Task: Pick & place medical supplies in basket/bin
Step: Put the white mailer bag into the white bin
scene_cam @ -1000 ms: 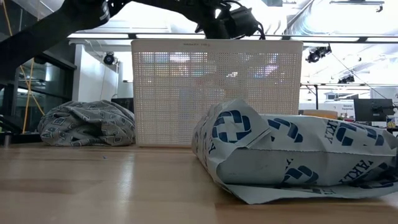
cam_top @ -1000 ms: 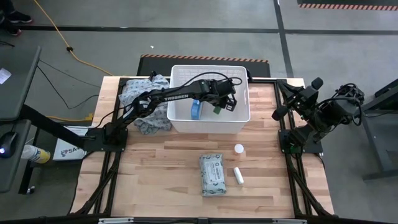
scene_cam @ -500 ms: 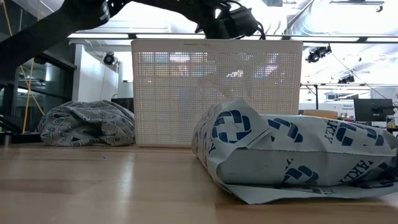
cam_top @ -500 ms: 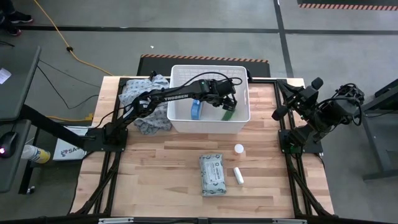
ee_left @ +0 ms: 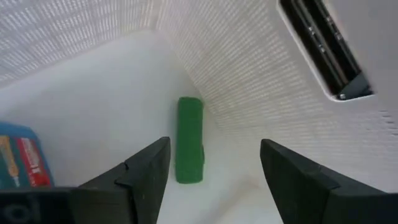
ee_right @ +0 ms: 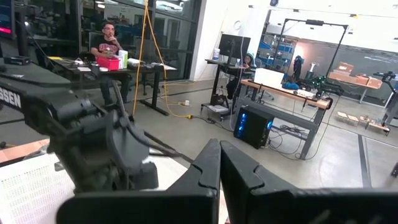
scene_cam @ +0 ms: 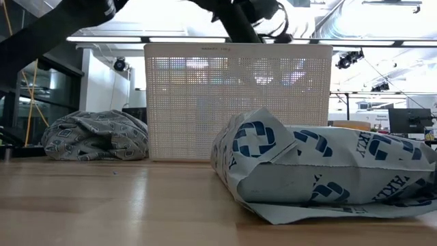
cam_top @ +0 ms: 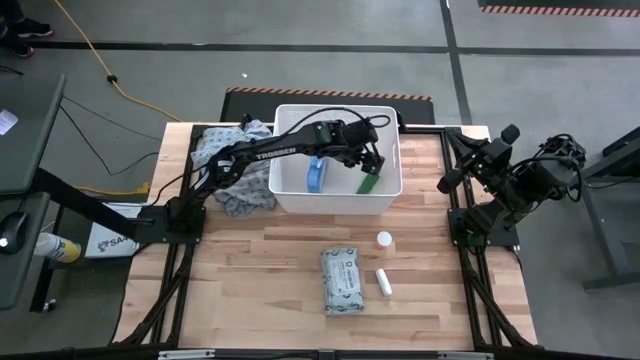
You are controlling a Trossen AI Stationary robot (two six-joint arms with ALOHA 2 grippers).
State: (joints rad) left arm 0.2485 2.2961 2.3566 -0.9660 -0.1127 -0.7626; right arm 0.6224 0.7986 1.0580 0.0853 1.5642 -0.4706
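Green bar lies in the basket below the left end effector's parted fingers.

The large white rectangular plastic basket has matt walls of fine grid and a smooth floor. On that floor lies a matt green bar. The table is pale wooden planking with a soft sheen. At the basket's nine o'clock sits a crumpled grey patterned cloth. At its six o'clock, the grey-white soft pack looks like creased, slightly glossy film.
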